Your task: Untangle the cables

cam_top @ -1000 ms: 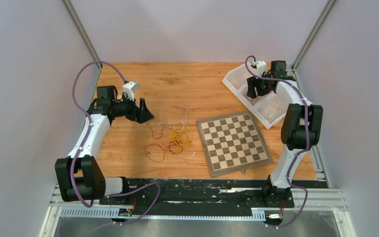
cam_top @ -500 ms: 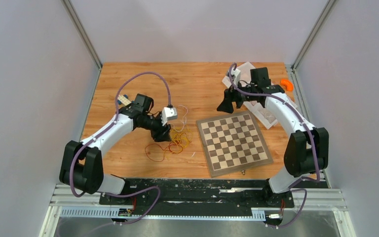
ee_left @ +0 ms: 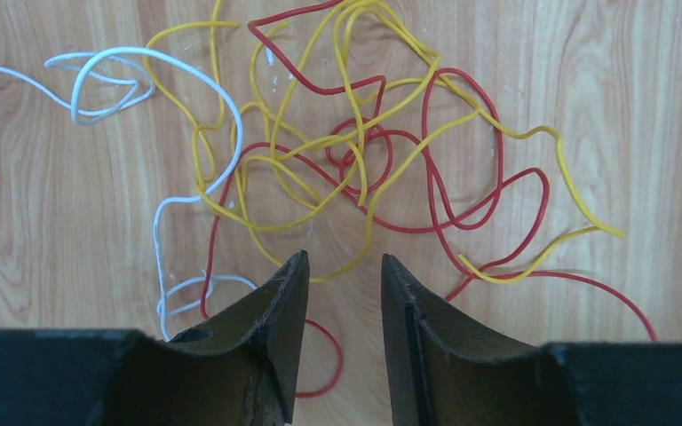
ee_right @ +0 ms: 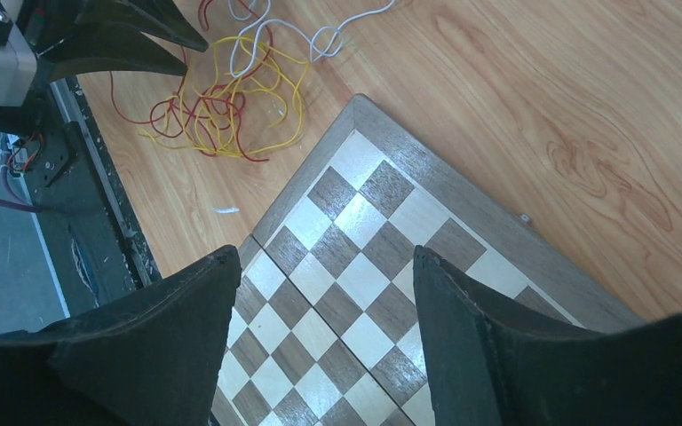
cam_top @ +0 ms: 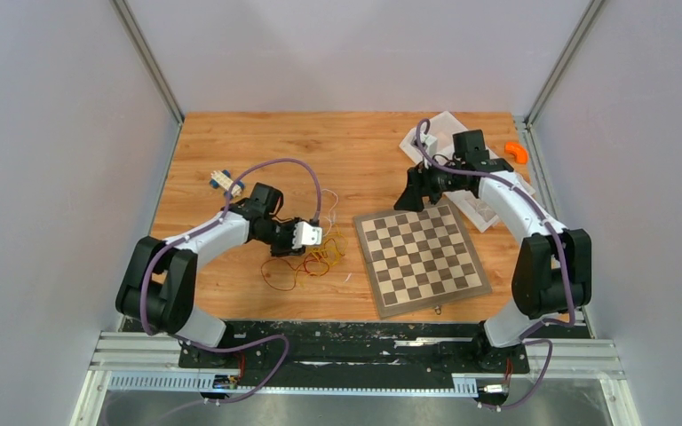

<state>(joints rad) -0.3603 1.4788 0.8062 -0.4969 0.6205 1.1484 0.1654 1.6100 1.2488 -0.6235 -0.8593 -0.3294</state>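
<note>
Left claw (ee_left: 344, 259) parted at edge of cables (cam_top: 317, 252); right claw (ee_right: 324, 254) parted over chessboard (ee_right: 408, 206) corner.

Left black two-finger gripper (ee_left: 342, 262) came across from the table's left side, now right over the thin red, yellow & white cables (ee_left: 355, 160), jaws narrower. Right gripper (ee_right: 320, 253) left the clear plastic tray (cam_top: 482, 209) for the brown-and-cream chessboard (cam_top: 422, 257) corner.

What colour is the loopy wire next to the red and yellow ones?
White. The loopy wire shows best in the left wrist view.
</note>
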